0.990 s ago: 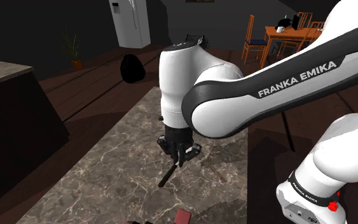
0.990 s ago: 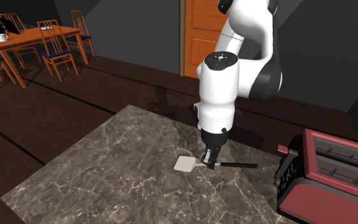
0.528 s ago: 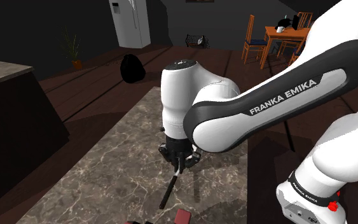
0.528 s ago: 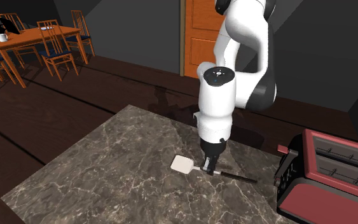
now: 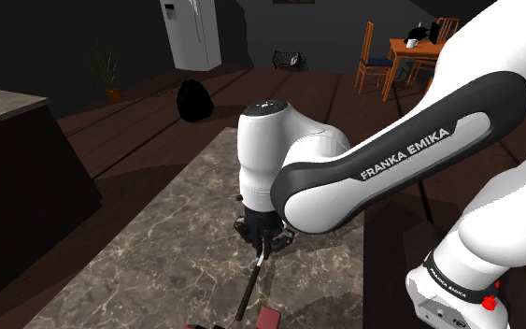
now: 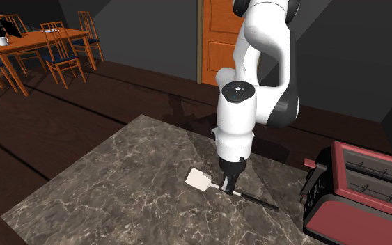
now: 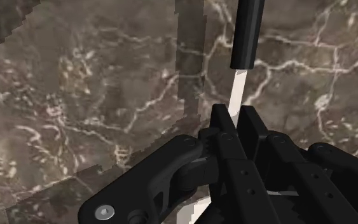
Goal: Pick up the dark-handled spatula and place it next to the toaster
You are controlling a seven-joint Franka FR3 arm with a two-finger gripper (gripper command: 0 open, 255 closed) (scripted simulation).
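Observation:
The spatula has a white blade (image 6: 200, 179), a thin pale neck (image 7: 236, 95) and a black handle (image 6: 259, 202). It hangs low over the marble counter (image 6: 118, 188), and I cannot tell whether it touches the stone. My black gripper (image 6: 228, 186) points straight down, shut on the neck between blade and handle. In the wrist view the gripper (image 7: 233, 121) has the pale neck clasped between its fingers, and the handle (image 7: 247, 32) runs on past them. The red toaster (image 6: 358, 191) stands at the second exterior view's right, just past the handle's tip. The shoulder view has the gripper (image 5: 263, 238) with the handle (image 5: 249, 290) slanting toward the counter's near edge.
A red corner of the toaster (image 5: 268, 320) peeks in at the shoulder view's bottom edge. Past the counter lie a dark wooden floor, an orange door (image 6: 218, 42), a dining table with chairs (image 6: 27, 45) and a refrigerator (image 5: 191, 33). A dark cabinet (image 5: 18, 187) flanks the counter.
The gripper has turned the spatula: its handle has swung toward the counter's near edge and the toaster, and the blade has shifted slightly away. The arm has leaned lower over the counter.

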